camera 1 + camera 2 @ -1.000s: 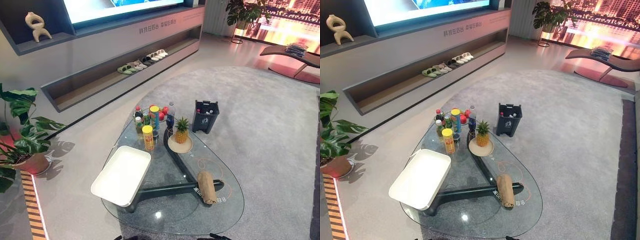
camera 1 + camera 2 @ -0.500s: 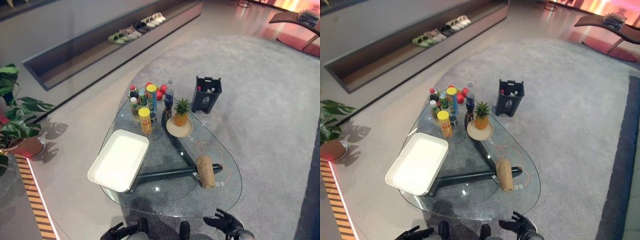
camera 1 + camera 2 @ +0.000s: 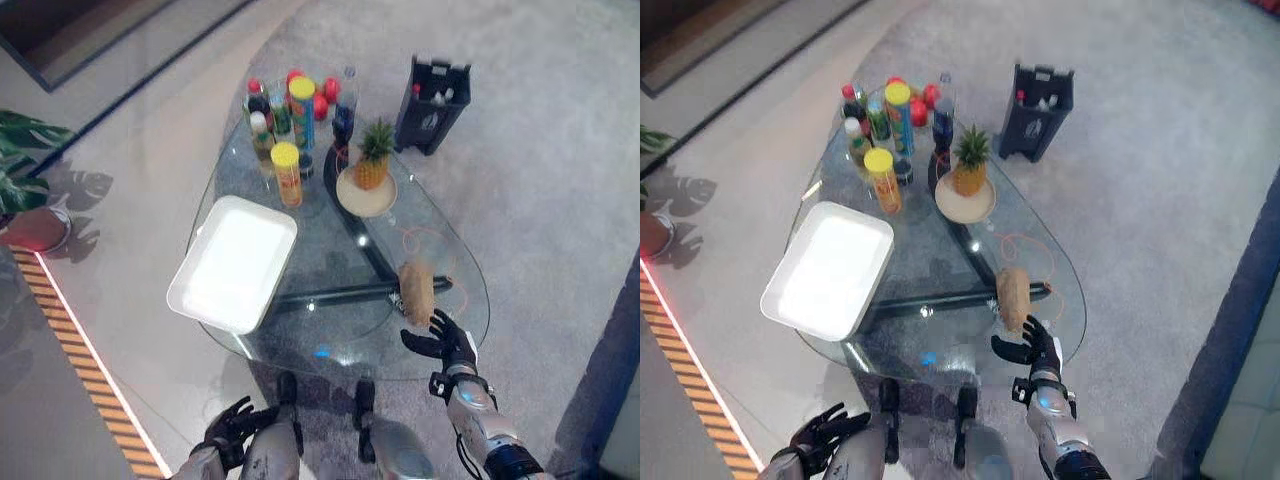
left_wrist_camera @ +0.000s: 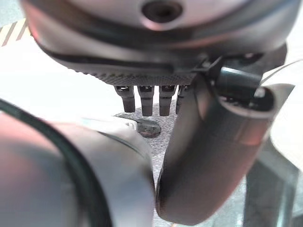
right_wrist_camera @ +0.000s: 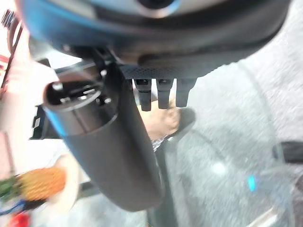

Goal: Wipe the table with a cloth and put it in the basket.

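Observation:
A rolled tan cloth point(image 3: 416, 290) lies on the right side of the glass table point(image 3: 330, 335), above its dark base. My right hand point(image 3: 445, 340) hovers at the table's near right edge, just short of the cloth's near end. It is open with fingers point(image 5: 158, 94) spread, and the cloth point(image 5: 163, 124) shows just past them. A white rectangular basket point(image 3: 196, 300) sits on the table's left side, overhanging the edge. My left hand point(image 3: 232, 428) hovers short of the table's near edge, higher than the table top, open and holding nothing, its fingers point(image 4: 147, 100) straight.
Several bottles and cans point(image 3: 285, 120) crowd the table's far end beside a pineapple point(image 3: 372, 160) on a plate. An orange cable loop point(image 3: 425, 245) lies by the cloth. A dark bin point(image 3: 432, 92) stands on the carpet beyond. A potted plant point(image 3: 25, 170) is at the left.
The camera has tilted down, shifting the whole picture. Both hands have come into view, and the right hand has risen over the table's near edge toward the cloth.

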You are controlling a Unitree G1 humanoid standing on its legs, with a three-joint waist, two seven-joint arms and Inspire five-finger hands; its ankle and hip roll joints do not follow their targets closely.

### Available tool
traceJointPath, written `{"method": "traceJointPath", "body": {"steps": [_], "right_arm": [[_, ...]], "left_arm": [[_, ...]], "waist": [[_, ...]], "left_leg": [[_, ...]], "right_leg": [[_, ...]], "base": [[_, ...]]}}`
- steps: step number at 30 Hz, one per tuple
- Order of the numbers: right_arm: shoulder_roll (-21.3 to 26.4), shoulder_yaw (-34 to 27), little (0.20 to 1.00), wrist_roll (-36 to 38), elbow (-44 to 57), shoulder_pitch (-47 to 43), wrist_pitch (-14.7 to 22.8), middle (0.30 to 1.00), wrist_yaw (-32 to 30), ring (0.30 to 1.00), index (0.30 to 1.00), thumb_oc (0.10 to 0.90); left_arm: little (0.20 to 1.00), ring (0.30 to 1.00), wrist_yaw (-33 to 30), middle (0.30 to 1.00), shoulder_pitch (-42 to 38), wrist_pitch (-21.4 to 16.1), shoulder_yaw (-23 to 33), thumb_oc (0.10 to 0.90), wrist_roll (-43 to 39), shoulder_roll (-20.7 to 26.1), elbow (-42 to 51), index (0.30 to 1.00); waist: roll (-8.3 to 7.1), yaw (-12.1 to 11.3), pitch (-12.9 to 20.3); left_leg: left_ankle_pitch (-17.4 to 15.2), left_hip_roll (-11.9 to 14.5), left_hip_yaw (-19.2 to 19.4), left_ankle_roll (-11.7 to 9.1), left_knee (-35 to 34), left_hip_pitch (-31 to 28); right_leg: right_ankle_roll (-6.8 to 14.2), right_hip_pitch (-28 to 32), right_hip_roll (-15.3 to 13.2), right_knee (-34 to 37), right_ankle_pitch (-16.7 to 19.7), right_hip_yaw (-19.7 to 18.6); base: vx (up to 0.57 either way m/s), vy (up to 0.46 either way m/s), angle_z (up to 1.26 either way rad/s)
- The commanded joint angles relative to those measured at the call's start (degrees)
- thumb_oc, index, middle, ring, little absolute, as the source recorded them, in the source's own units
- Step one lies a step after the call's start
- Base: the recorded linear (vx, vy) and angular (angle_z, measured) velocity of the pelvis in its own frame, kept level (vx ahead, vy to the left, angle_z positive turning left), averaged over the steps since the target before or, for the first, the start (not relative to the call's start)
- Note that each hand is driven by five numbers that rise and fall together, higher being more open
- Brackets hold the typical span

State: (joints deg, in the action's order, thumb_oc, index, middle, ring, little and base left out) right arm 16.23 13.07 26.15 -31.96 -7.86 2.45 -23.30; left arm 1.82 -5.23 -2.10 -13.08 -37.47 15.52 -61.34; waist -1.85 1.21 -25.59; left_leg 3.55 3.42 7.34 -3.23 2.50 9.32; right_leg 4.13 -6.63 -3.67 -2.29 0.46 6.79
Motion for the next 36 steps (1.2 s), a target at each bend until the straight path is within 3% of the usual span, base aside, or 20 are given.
{"method": "traceJointPath", "body": {"steps": [1, 10, 20, 36], "right_arm": [[4.65, -0.18, 0.900, -3.85, 10.69, -0.83, 4.36, 0.900, -7.53, 0.900, 0.900, 0.800], [7.10, -1.20, 0.900, -7.12, 15.57, -7.14, 2.78, 0.900, -16.39, 0.900, 0.900, 0.800], [8.18, -0.69, 0.900, -7.98, 18.23, -12.76, 1.39, 0.900, -24.65, 0.900, 0.900, 0.800], [8.53, 0.03, 0.900, -7.44, 20.74, -18.29, 0.29, 0.900, -27.72, 0.900, 0.900, 0.800]], "left_arm": [[0.900, 0.900, -0.06, 0.900, 2.36, -1.81, -2.85, 0.800, -0.34, -1.88, 0.98, 0.900], [0.900, 0.900, -1.75, 0.900, -0.28, -1.25, -4.87, 0.800, -2.45, -2.36, 5.89, 0.900], [0.900, 0.900, -2.86, 0.900, -1.83, -1.23, -6.51, 0.800, -5.26, -2.08, 8.24, 0.900], [0.900, 0.900, -5.09, 0.900, -3.05, -0.71, -7.87, 0.800, -7.76, -1.99, 11.68, 0.900]], "waist": [[-0.07, 1.14, 0.43], [1.47, 1.72, -4.19], [2.11, 1.38, -4.21], [3.02, 1.17, -4.21]], "left_leg": [[-6.53, -3.65, 1.49, 2.38, 8.98, 4.13], [-7.08, -4.07, 1.41, 1.53, 14.41, 10.97], [-7.37, -4.34, 1.91, 1.72, 17.19, 19.04], [-7.55, -4.77, 2.21, 2.00, 20.03, 26.47]], "right_leg": [[0.01, -6.61, -0.48, -6.76, -0.85, 1.98], [-1.06, -12.87, -0.52, -10.20, -1.31, 2.31], [-1.06, -21.25, -0.82, -12.90, -1.07, 2.55], [-0.90, -29.49, -1.56, -15.94, -0.45, 2.41]], "base": [[-0.08, 0.062, 0.02], [-0.04, 0.059, -0.05], [0.00, 0.018, -0.02], [0.02, 0.023, 0.03]]}}
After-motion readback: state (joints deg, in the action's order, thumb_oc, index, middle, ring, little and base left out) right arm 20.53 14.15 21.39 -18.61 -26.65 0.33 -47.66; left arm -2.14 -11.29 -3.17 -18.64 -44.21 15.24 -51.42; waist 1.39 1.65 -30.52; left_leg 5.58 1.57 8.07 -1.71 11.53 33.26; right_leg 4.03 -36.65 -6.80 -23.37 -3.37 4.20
